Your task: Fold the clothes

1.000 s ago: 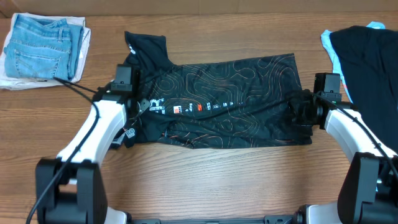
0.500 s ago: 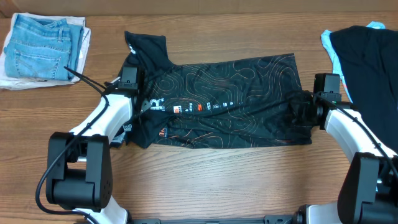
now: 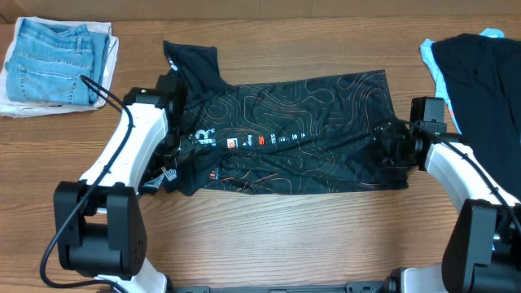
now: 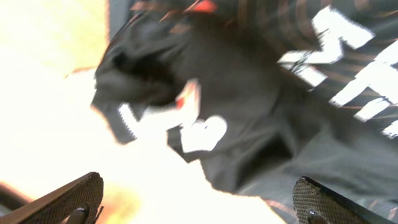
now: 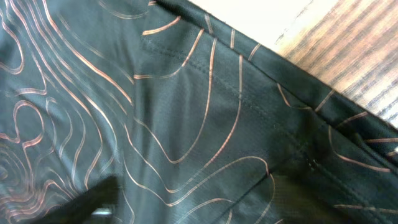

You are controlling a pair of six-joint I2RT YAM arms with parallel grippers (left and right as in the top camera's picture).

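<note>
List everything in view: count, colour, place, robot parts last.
shirt: 1, black with orange contour lines, table centre
jeans: 1, light blue, folded, far-left corner
white cloth: 1, white, under the jeans
dark garment: 1, black, far-right edge
pale-blue garment: 1, pale blue, under the dark garment
table: 1, brown wood, beneath everything
left gripper: 1, black, open over shirt's left end
right gripper: 1, black, at shirt's right end, opening unclear
</note>
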